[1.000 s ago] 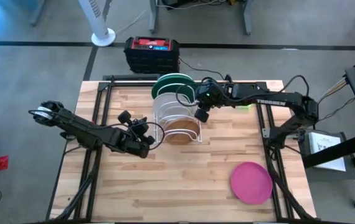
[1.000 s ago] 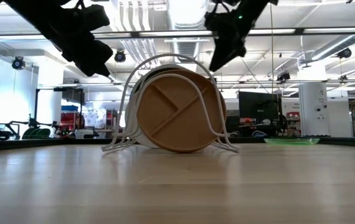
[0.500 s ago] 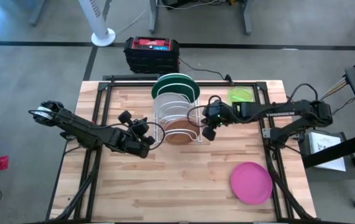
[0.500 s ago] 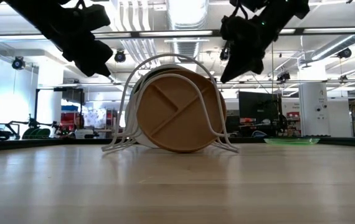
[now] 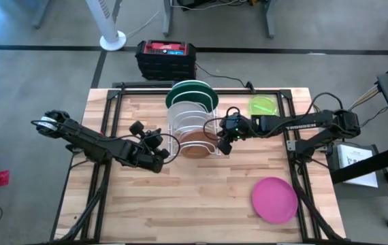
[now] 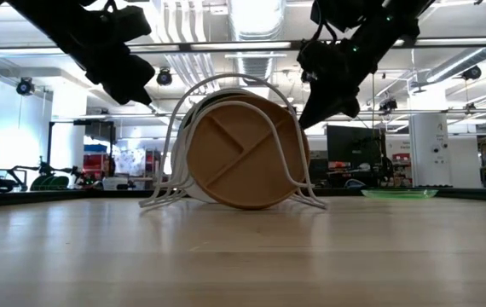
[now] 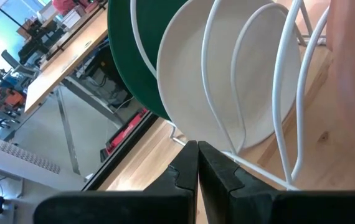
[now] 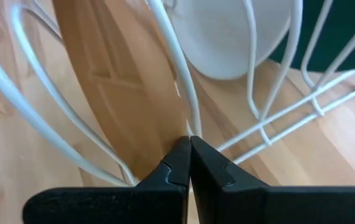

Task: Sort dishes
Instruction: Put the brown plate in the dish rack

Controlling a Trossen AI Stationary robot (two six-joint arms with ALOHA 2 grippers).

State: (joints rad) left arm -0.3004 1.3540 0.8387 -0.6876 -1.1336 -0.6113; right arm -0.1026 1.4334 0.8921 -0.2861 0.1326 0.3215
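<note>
A white wire rack (image 5: pixel 192 126) stands on the table's far middle. On edge in it stand the dark green plate (image 5: pixel 192 91), the white plate (image 7: pixel 227 81) and the brown divided plate (image 6: pixel 243 153). The lime-green plate (image 5: pixel 263 105) lies flat at the far right and the magenta plate (image 5: pixel 274 199) lies flat at the near right. My right gripper (image 5: pixel 220 145) is shut at the rack's right side, beside the brown plate (image 8: pixel 112 81). My left gripper (image 5: pixel 161 158) is shut and empty, left of the rack. My right gripper's shut fingertips (image 8: pixel 184 149) stand right at a rack wire (image 8: pixel 180 81) beside the brown plate's rim, coming from the table's right and slanting down. Whether they touch the wire or the plate, I cannot tell.
A red and black box (image 5: pixel 166 57) sits beyond the table's far edge. Bare wood lies along the table's near half, left of the magenta plate.
My right gripper has gone from the rack's far right side toward the table's near edge and down, ending beside the brown plate. Its arm has swung off the lime-green plate, which now shows.
</note>
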